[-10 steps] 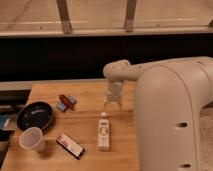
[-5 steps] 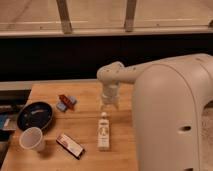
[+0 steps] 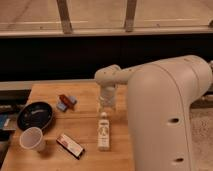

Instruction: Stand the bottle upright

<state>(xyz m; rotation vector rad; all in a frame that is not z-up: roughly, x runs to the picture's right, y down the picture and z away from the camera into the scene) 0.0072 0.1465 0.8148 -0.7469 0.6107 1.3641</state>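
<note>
Camera view, looking down on a wooden tabletop (image 3: 85,127): gripper (image 3: 106,103) at the end of the white arm (image 3: 117,75), hanging low over the middle of the boards and pointing down. Open or closed: part open. No sign of anything lifted in it. Just in front of it, on the camera's side, the bottle (image 3: 103,132), lying flat on its side, white cap toward the gripper, base toward the near edge, label facing up. Gripper close to the cap end; touching or apart, not clear. Farther out, to the camera's left, a pale packet (image 3: 70,145) with dark edges lying flat near the front edge, a white paper cup (image 3: 32,138) standing upright beside it, a dark round dish (image 3: 35,115) behind the cup, and a small red and blue object (image 3: 66,101) toward the back. None of these touching the bottle. On the other side, filling much of the scene, the robot's bulky white body (image 3: 170,120). Task judged barely begun: gripper positioned at the bottle, no grasp evident, bottle not yet lifted or tipped up. Left to do, on this evidence: closing on the bottle near its cap end, swinging it to vertical, setting it base-down on bare wood, letting go.
</note>
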